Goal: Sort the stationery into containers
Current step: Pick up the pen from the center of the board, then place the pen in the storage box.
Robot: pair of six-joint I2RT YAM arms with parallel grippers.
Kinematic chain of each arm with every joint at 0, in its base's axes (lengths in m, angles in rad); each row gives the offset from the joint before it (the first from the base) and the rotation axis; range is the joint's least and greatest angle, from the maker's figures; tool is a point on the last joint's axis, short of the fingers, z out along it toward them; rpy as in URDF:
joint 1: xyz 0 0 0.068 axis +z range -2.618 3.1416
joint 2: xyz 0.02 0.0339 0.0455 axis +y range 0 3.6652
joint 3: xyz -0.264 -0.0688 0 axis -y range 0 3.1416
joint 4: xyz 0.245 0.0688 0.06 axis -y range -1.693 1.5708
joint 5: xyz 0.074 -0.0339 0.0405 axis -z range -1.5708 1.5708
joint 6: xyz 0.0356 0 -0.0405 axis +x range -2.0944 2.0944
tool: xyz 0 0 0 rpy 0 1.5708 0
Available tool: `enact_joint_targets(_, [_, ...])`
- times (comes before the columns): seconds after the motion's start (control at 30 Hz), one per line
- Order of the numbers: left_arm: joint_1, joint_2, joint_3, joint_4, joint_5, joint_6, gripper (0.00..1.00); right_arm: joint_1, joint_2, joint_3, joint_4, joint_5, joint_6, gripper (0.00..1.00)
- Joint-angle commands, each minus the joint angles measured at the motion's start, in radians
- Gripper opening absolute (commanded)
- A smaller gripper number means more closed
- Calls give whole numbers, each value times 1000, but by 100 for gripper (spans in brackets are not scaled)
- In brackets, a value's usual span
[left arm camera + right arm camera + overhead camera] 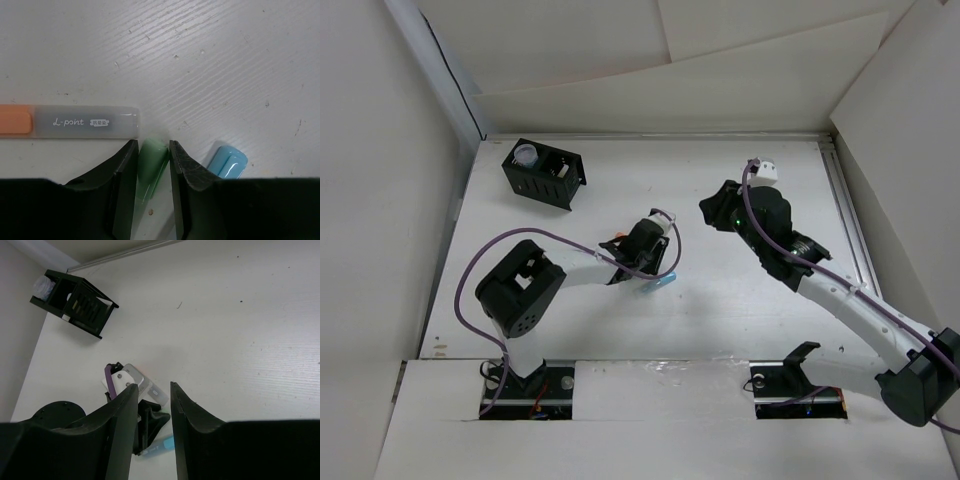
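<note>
My left gripper (642, 262) is low on the table, its jaws closed on a green highlighter (152, 161) that lies between the fingertips. An orange-capped highlighter with a grey body (85, 122) lies crosswise just ahead of the fingers. A blue highlighter (227, 161) lies to the right, and also shows in the top view (658, 285). The black mesh organiser (544, 173) stands at the far left with a blue-and-white roll (526, 155) in it. My right gripper (718, 210) hangs slightly open and empty above the table. The yellow highlighter and dark roll are out of view.
White walls close in the table on the left, back and right. The right wrist view shows the organiser (75, 302) far off and the left gripper (150, 422) below its own fingers.
</note>
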Motion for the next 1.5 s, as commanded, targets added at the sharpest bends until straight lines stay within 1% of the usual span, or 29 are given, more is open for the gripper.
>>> enact_joint_targets(0.0, [1,-21,4,-14,-21,-4,4,-8,-18,2,33,-12,5,38])
enact_joint_targets(0.1, [1,-41,4,-23,-32,-13,3,-8,-28,2,33,-21,5,38])
enact_joint_targets(0.23, [1,-122,22,-68,-73,-35,0,-8,-37,-7,33,-21,5,38])
enact_joint_targets(0.4, [1,-216,22,-101,-93,-68,0,-8,-37,-7,33,-21,5,38])
enact_joint_targets(0.6, [1,-319,31,-120,-170,-116,0,-8,-46,-7,33,-30,5,38])
enact_joint_targets(0.77, [1,-372,31,-120,-227,-147,0,-8,-55,-7,33,-30,5,39])
enact_joint_targets(0.9, [1,-385,50,-129,-271,-166,0,-8,-55,-7,33,-30,5,39])
enact_joint_targets(0.93, [13,-398,50,-140,-302,-179,0,-8,-55,-7,33,-30,5,39])
enact_joint_targets(1.03, [62,-431,74,-128,-323,-200,0,-17,-55,-7,33,-30,5,39])
enact_joint_targets(1.13, [164,-475,74,-31,-323,-237,0,-17,-55,-7,33,-39,5,39])
enact_joint_targets(1.17, [196,-489,74,1,-294,-257,0,-17,-55,-7,33,-39,5,39])
enact_joint_targets(1.2, [255,-489,88,54,-294,-257,0,-17,-55,-7,33,-39,5,39])
enact_joint_targets(1.27, [311,-489,113,84,-283,-269,0,-17,-55,-7,33,-39,5,39])
enact_joint_targets(1.3, [363,-465,131,95,-265,-281,0,-17,-55,-7,33,-39,5,39])
enact_joint_targets(1.43, [458,-391,240,128,-251,-262,0,-17,-55,-7,33,-48,5,39])
enact_joint_targets(1.47, [471,-371,292,129,-251,-251,0,-17,-55,-7,33,-48,5,39])
